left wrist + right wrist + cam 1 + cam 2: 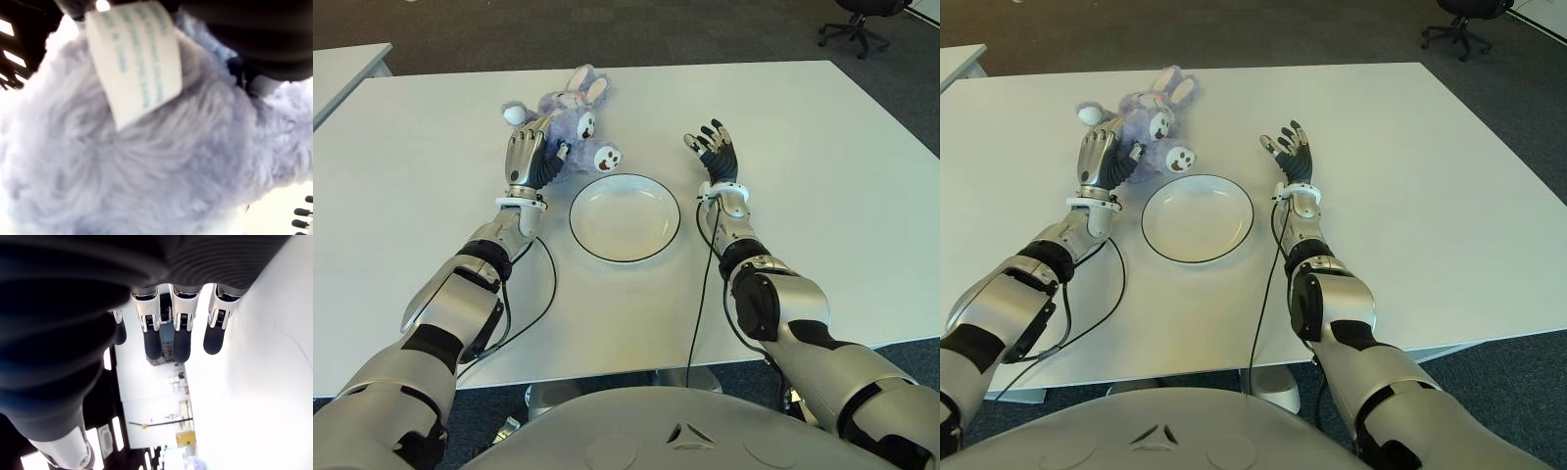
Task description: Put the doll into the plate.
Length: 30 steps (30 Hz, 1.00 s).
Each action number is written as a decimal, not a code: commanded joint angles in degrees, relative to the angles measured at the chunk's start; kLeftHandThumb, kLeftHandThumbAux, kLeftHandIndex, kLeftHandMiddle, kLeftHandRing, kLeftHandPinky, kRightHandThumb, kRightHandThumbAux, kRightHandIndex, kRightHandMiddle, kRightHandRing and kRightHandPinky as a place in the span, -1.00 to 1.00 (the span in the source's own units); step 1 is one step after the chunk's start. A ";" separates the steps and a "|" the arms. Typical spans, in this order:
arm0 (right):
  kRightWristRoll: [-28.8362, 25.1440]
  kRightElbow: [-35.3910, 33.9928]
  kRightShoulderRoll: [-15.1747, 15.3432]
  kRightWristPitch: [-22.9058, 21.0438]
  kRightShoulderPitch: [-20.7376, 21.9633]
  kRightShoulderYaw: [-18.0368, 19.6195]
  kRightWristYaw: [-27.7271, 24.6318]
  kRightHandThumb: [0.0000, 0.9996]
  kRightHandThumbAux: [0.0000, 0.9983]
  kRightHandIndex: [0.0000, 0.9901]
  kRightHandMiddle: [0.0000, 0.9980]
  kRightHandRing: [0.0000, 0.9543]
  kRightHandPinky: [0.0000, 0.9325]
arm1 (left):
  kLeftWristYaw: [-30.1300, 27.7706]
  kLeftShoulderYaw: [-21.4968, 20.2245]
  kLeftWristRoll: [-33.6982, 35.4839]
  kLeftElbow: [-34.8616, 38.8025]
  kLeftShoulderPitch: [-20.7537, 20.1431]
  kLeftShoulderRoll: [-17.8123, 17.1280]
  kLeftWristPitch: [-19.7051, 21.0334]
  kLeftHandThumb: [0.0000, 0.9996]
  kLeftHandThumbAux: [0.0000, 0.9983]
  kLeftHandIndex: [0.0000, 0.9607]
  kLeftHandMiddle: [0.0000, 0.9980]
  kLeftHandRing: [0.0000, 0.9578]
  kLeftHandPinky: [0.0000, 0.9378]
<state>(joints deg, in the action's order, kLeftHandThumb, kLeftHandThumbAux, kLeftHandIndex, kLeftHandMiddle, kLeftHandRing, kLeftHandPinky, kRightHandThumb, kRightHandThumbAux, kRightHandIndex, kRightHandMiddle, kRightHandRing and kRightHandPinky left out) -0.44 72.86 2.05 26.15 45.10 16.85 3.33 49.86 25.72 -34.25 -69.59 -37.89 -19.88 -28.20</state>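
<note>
One hand on the doll, plate waiting empty.

Grasp step, by my reading: the left hand (530,157) has its fingers curled around the soft purple plush rabbit doll (572,125), which lies on the white table (822,176) just beyond the plate (625,216); fuzzy fur and a paper tag fill its wrist view. The right hand (714,149) shows to the right of the plate, fingers spread, holding nothing. The plate is round, smooth and white with a thin dark rim. Next likely calls for lifting the floppy doll and carrying it a short way toward the robot, over the rim, before releasing.
</note>
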 commanded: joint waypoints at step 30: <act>0.36 4.46 -1.44 -3.76 -6.68 -0.07 1.35 -0.40 0.61 -0.86 -0.70 -0.69 -0.64 | 3.49 -4.17 0.81 -5.40 6.51 3.95 -0.70 0.53 -0.38 0.40 0.45 0.52 0.55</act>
<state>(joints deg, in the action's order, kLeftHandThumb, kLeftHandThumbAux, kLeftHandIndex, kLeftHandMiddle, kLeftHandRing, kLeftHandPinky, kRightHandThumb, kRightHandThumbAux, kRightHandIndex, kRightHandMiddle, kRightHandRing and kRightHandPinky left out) -0.17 72.86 2.21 25.98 45.13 16.70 4.30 53.77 20.94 -33.11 -70.75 -37.90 -18.74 -30.29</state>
